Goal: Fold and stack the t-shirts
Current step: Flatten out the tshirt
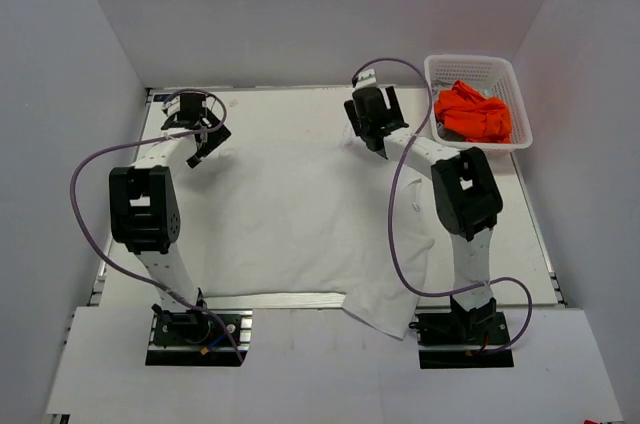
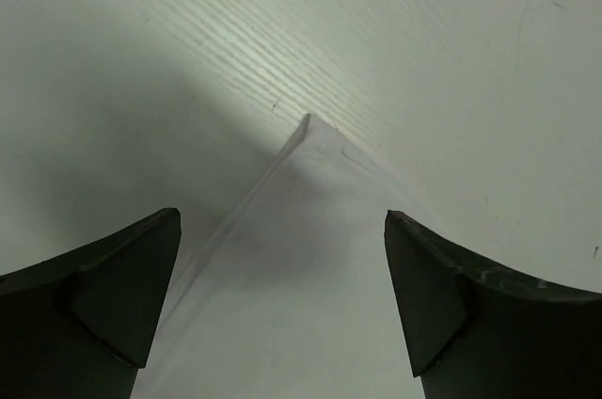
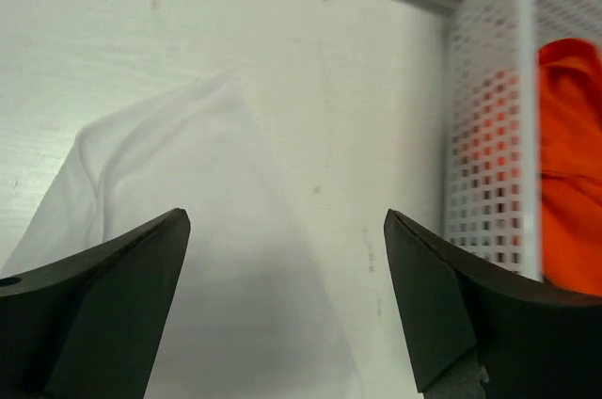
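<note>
The left claw [image 2: 282, 220] and right claw [image 3: 287, 215] are held wide open, empty; thin white shirt [image 1: 300, 214] corners may be missed if lowered askew.

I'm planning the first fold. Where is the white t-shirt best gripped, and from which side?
Pinch the white t-shirt at its two far corners, from above. It lies flat on the table, so only edges offer purchase; the open left gripper hangs over the pointed corner, the open right gripper over the rounded one near the basket.
</note>
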`<state>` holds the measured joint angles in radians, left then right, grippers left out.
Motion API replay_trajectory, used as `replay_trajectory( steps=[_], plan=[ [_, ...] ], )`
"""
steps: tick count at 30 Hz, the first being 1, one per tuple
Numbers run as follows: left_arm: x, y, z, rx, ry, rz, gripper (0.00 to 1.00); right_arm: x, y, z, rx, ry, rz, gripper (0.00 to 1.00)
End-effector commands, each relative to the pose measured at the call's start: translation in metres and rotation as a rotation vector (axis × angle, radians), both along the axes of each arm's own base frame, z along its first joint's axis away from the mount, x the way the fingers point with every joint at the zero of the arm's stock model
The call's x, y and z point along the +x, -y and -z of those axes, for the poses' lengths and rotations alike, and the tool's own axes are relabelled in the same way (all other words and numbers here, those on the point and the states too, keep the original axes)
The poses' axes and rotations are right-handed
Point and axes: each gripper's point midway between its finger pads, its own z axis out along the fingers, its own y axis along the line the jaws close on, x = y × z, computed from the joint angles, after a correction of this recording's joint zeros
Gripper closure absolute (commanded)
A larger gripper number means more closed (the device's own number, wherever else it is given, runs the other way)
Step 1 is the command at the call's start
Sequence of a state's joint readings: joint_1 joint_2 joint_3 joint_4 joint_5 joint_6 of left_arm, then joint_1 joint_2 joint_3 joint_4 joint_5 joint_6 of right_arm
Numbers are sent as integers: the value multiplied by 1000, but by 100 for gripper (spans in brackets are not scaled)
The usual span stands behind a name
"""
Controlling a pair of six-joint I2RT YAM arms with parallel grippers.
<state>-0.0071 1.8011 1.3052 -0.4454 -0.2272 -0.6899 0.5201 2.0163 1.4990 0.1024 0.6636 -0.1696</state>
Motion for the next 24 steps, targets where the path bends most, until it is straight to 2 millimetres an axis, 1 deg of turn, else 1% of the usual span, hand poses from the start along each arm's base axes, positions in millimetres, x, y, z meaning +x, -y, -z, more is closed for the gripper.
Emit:
replay_trajectory(
  steps=[1,2,3,4,5,6,7,8,9,10,11,12,13,14,15,16,17,20,21,22,23,24],
  plan=[
    [24,-8,-53,25,108,-38,1,9,-28,-35,153,16,-53,10],
    [28,-2,-57,27,137,-9,1,2,-28,-29,171,-2,-64,10],
    [24,0,-60,19,153,-1,1,-7,-31,-22,193,-44,-76,10],
    [23,2,-61,20,163,18,1,-13,-32,-28,239,-47,-74,10],
    [20,6,-60,30,172,39,1,-26,-34,-19,262,-86,-103,10],
    [17,11,-59,17,168,69,1,-35,-36,-27,292,-93,-121,10],
    [16,14,-60,12,175,92,1,-43,-41,-22,359,-129,-112,10],
    [11,17,-57,-3,168,107,1,-58,-38,-3,361,-196,-107,10],
    [7,23,-52,-22,154,139,1,-67,-39,-12,425,-199,-95,10],
    [2,30,-47,-28,146,174,1,-82,-40,4,437,-263,-110,10],
    [-3,37,-44,-57,139,202,1,-93,-37,16,447,-301,-97,10],
    [-3,40,-40,-62,145,219,1,-101,-37,10,488,-307,-89,10],
    [-10,49,-28,-79,121,246,1,-117,-31,28,494,-371,-60,10],
    [-14,59,-24,-104,116,278,1,-122,-27,27,503,-371,-46,10],
    [-15,61,-20,-105,114,293,1,-138,-17,47,493,-418,-13,10],
    [-16,66,-18,-105,115,306,1,-145,-13,49,498,-427,-1,10],
    [-17,75,-12,-117,99,328,1,-159,-1,69,475,-469,28,10],
    [-19,86,13,-131,46,353,1,-170,11,82,464,-504,56,10],
    [-14,86,13,-132,40,353,1,-176,16,95,449,-531,72,10],
    [-15,86,27,-134,3,350,1,-177,18,98,443,-538,74,10],
    [-12,86,31,-135,-5,350,1,-172,19,100,445,-530,76,10],
    [-12,86,37,-136,-26,348,1,-172,19,106,445,-551,73,10]
  ],
)
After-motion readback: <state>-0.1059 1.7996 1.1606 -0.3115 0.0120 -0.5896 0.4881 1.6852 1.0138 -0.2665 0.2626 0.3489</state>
